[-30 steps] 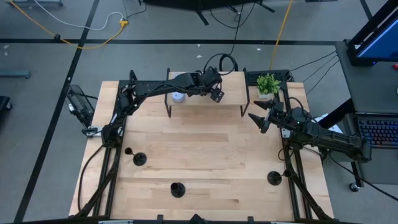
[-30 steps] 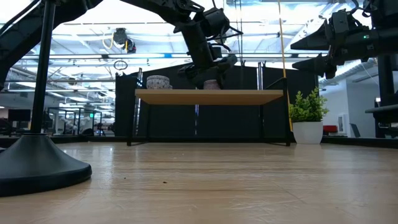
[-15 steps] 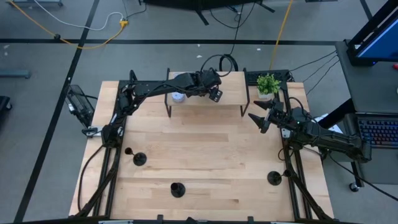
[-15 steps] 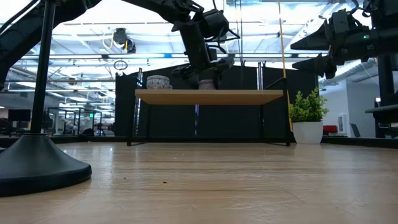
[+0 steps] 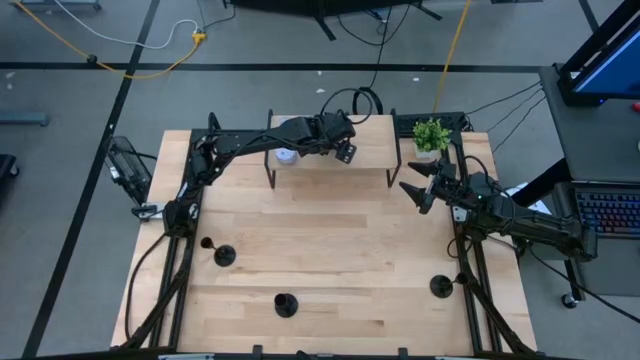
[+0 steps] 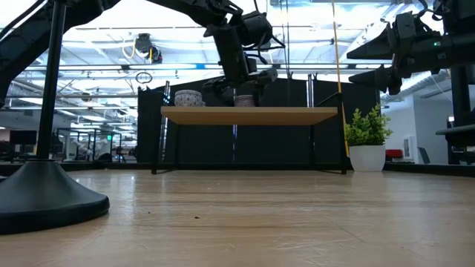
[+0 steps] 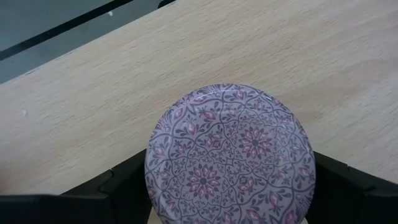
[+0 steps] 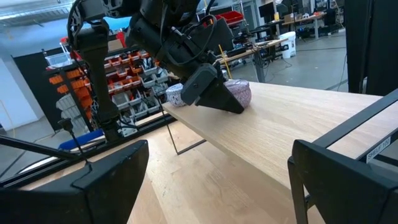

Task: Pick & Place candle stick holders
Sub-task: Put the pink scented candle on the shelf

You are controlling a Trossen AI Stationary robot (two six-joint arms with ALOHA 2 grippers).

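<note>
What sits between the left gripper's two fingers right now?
In the left wrist view, a lilac patterned candle tin sits between the left gripper's fingers, on the raised wooden shelf.

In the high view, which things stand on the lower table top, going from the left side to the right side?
Candle stick holder near the left edge → candle stick holder at the front middle → candle stick holder near the right edge.
</note>
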